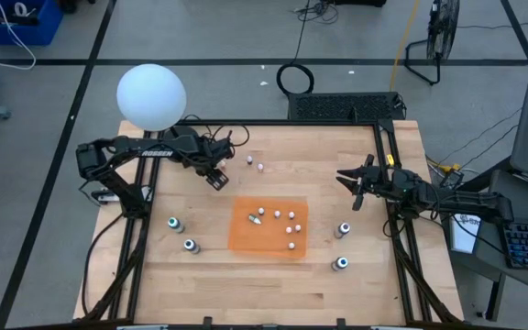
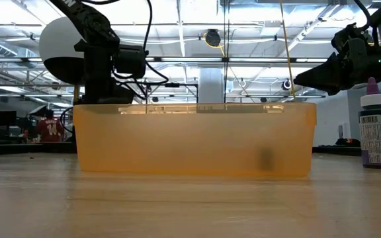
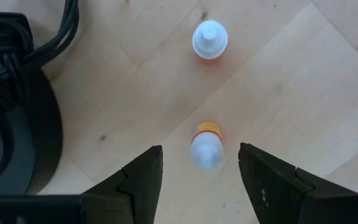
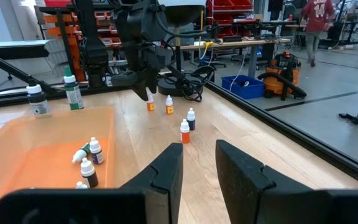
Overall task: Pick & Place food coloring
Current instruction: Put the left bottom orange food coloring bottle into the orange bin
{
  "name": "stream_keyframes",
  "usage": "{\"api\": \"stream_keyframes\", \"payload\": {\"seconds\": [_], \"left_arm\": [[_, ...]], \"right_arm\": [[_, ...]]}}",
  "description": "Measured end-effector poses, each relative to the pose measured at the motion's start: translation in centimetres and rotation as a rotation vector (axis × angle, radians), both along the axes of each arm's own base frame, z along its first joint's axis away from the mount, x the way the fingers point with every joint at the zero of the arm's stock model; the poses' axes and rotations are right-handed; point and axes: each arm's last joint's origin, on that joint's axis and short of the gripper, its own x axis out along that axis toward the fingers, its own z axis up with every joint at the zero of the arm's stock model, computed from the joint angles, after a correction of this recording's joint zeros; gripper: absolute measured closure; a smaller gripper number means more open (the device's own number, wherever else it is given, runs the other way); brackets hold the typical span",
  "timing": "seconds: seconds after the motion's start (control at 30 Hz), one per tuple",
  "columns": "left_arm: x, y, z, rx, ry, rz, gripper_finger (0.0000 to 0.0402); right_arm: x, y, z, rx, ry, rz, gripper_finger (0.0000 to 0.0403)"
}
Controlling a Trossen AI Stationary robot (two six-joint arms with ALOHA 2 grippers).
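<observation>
Two dark robot arms work over a pale wooden table [image 1: 200, 284] scattered with food colouring bottles. The left gripper [image 1: 216, 178] hangs low above the table's far-left area, its two dark fingers [image 3: 143, 180] spread apart on either side of a tiny white-capped bottle with an orange band [image 3: 207, 148]; the wrist view shows gaps between that bottle and each finger, so nothing is gripped. A second tiny white-capped bottle with orange contents [image 3: 210, 41] stands just beyond it. The right gripper [image 1: 354, 185] hovers clear of the tabletop near the far-right edge, its fingers [image 4: 163, 177] drawn narrow with a slim gap between them and nothing held. At the centre lies a shallow translucent orange tray [image 1: 246, 240], holding several tiny white-topped bottles [image 1: 278, 222], one of them tipped on its side [image 1: 256, 220]. Two slightly larger grey bottles with teal tops [image 1: 174, 224] stand near the tray on the left, and two more [image 1: 342, 230] on the right. A large white sphere [image 1: 151, 96] sits beyond the table's far-left corner.
</observation>
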Motion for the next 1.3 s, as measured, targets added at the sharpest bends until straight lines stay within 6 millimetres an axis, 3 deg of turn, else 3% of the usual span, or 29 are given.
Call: {"api": "stream_keyframes", "payload": {"seconds": [1.3], "left_arm": [[-0.2,-0.2,-1.1,-0.008,-0.026,-0.004,0.0195]], "right_arm": [[0.0,0.0,0.0,0.000,0.000,0.000,0.0319]]}}
